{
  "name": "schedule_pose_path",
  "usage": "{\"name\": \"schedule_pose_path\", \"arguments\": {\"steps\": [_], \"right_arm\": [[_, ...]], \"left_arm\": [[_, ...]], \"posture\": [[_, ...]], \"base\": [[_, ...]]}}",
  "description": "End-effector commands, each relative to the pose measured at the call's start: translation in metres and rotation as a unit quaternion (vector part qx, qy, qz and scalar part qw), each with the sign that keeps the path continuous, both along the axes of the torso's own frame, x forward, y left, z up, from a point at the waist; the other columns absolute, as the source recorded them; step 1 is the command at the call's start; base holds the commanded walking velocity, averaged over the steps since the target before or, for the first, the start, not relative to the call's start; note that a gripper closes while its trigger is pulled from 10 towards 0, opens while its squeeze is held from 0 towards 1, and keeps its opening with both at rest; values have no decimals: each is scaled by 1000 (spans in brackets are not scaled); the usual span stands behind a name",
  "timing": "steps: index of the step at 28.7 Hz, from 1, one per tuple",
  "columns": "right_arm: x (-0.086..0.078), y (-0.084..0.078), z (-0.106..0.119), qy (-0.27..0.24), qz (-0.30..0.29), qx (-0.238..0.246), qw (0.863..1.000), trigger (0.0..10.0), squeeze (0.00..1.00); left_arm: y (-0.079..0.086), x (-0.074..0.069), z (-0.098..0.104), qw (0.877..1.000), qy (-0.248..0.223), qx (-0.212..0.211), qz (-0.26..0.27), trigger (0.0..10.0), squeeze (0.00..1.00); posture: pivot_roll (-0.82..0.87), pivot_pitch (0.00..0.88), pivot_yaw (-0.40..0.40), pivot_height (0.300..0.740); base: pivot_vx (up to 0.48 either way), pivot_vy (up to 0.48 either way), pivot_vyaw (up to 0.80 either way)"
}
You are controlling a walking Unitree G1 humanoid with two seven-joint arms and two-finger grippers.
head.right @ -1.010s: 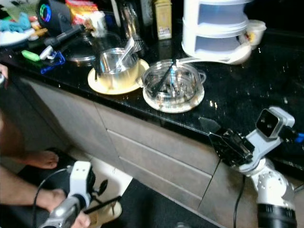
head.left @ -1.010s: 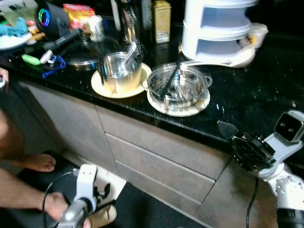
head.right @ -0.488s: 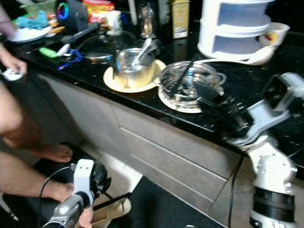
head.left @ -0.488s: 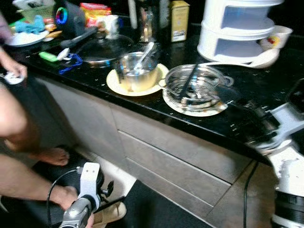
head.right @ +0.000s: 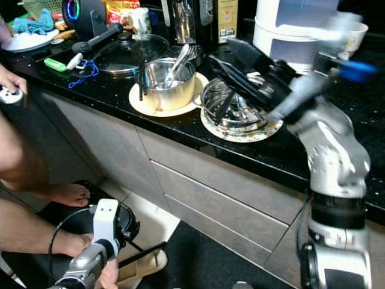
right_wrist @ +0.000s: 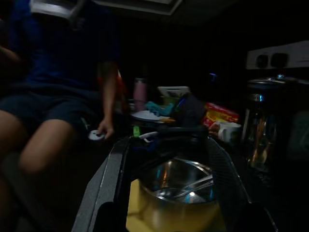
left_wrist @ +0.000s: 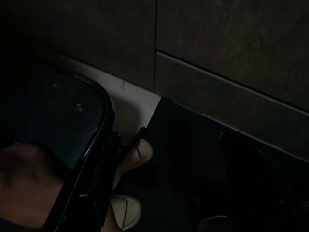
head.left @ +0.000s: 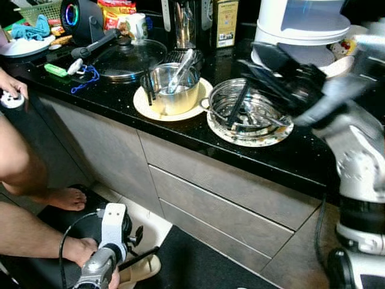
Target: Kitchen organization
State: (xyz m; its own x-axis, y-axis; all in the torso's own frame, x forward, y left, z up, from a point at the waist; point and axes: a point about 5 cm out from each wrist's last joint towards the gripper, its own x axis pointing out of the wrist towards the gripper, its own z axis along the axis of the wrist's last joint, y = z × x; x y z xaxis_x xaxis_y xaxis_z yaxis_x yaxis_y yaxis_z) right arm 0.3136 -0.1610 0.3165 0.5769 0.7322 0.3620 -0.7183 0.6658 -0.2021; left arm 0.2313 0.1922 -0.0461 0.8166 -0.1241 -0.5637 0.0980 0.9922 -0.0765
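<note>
Evidently the step in hand is an approach: the right gripper (head.right: 231, 60) is raised over the black worktop (head.left: 313, 144), its two black fingers (right_wrist: 116, 183) spread apart and empty, hovering above the glass bowl (head.left: 249, 111) and pointing toward the steel pot (head.left: 170, 87). The right wrist view looks along those fingers straight at the pot's open mouth. The next move likely calls for choosing one vessel, lowering onto its rim or a utensil inside it, and closing without tipping the plate beneath. The left gripper (head.left: 129, 244) hangs idle low by the drawers, near the floor; whether its fingers are parted cannot be told. Counted: one steel pot on one yellow plate (head.left: 147, 107), holding a metal spoon and a dark utensil; one glass bowl on one pale plate (head.left: 264, 137), with utensils inside; one glass lid (head.left: 126, 57) with a black handle behind; one white tiered rack (head.left: 301, 30); one mug (head.left: 137, 25). A person (head.left: 18, 174) sits at the left, hand resting at the worktop edge.
</note>
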Motion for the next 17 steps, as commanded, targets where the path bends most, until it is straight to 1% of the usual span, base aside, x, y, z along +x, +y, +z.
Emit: {"name": "schedule_pose_path", "arguments": {"steps": [1, 2, 3, 5, 6, 7, 8, 9, 10, 11, 12, 14, 15, 16, 17], "right_arm": [[11, 6, 3, 11, -53, -30, 998, 10000, 0], [15, 9, 5, 14, -70, -39, 997, 10000, 0], [15, 9, 5, 14, -70, -39, 997, 10000, 0], [20, 16, 10, 12, -92, -48, 995, 10000, 0], [21, 22, 14, 13, -95, -57, 994, 10000, 0], [21, 22, 14, 13, -95, -57, 994, 10000, 0], [25, 36, 18, 49, -85, -68, 993, 10000, 0], [27, 42, 18, 79, -74, -69, 992, 10000, 0], [27, 42, 18, 79, -74, -69, 992, 10000, 0], [29, 47, 17, 101, -66, -78, 990, 10000, 0], [31, 50, 17, 109, -70, -87, 988, 10000, 0], [35, 55, 19, 115, -96, -99, 984, 10000, 0], [35, 55, 19, 115, -96, -99, 984, 10000, 0], [38, 56, 17, 142, -119, -115, 976, 10000, 0], [38, 56, 17, 142, -119, -115, 976, 10000, 0]], "left_arm": [[7, -4, -3, 1000, 15, 11, 2, 10000, 0], [6, -4, -3, 1000, 15, 11, 2, 10000, 0], [6, -4, -3, 1000, 15, 11, 2, 10000, 0], [6, -5, -3, 1000, 16, 11, 1, 10000, 0], [6, -5, -3, 1000, 17, 11, 1, 10000, 0], [6, -5, -3, 1000, 17, 11, 1, 10000, 0], [6, -5, -4, 1000, 17, 11, 2, 10000, 0], [6, -5, -4, 1000, 17, 11, 3, 10000, 0], [6, -5, -4, 1000, 17, 11, 3, 10000, 0], [6, -5, -4, 1000, 17, 11, 2, 10000, 0], [6, -5, -3, 1000, 17, 11, 2, 10000, 0], [6, -4, -3, 1000, 17, 11, 3, 10000, 0], [6, -4, -3, 1000, 17, 11, 3, 10000, 0], [5, -4, -3, 1000, 16, 10, 4, 10000, 0], [5, -4, -3, 1000, 16, 10, 4, 10000, 0]], "posture": [[-30, 38, 63, 740], [-30, 37, 63, 740], [-30, 37, 63, 740], [-26, 35, 59, 740], [-25, 34, 58, 740], [-25, 34, 58, 740], [-24, 33, 56, 740], [-24, 33, 56, 740], [-24, 33, 56, 740], [-23, 34, 55, 740], [-21, 37, 53, 740], [-21, 39, 53, 740], [-21, 39, 53, 740], [-21, 39, 49, 740], [-21, 39, 49, 740]], "base": [[0, 0, 0], [0, 0, 0], [0, 0, 0], [0, 0, 0], [0, 0, 0], [0, 0, 0], [0, 0, 0], [0, 0, 0], [0, 0, 0], [0, 0, 0], [0, 0, 0], [0, 0, 0], [0, 0, 0], [0, 0, 0], [0, 0, 0]]}}
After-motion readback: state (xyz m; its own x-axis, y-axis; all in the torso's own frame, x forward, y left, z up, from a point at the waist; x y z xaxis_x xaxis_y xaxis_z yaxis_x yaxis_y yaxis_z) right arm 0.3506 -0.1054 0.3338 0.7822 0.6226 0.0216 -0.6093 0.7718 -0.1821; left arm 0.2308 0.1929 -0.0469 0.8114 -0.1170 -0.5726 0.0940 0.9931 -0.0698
